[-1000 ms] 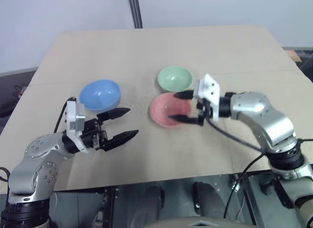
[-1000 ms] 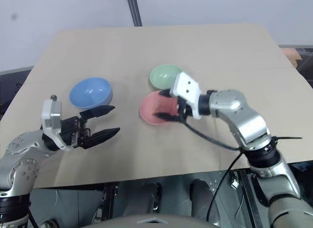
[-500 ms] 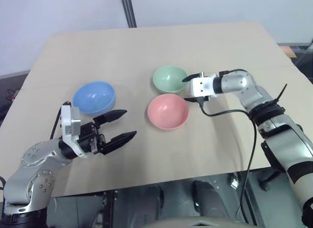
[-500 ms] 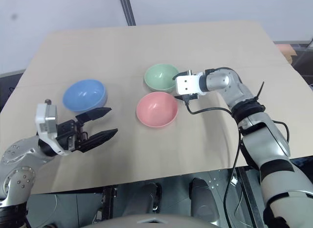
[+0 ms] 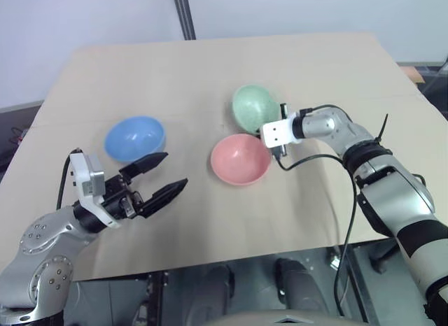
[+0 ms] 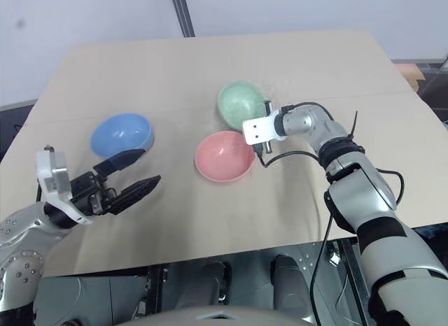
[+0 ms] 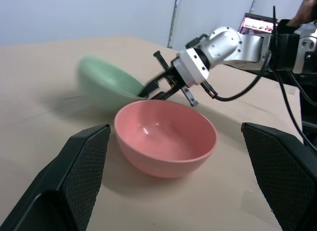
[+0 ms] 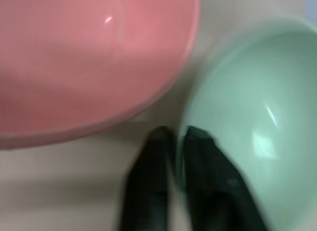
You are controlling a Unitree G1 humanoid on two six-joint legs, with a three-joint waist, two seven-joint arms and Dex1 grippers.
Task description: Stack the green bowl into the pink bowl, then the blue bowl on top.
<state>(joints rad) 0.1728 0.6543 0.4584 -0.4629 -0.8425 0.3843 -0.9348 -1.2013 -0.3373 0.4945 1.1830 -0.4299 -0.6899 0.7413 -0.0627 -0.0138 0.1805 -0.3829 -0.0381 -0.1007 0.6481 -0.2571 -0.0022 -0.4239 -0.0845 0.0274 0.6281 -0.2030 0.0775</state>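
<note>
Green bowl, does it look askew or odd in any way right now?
Yes. The green bowl is tipped up on its side instead of sitting flat, because the right gripper is shut on its rim. The pink bowl and blue bowl sit upright on the table.

No text, label, brand, number or sign can be read on anything in view; the lit screen (image 7: 259, 24) behind the right arm in the left wrist view shows coloured patches too small to make out
</note>
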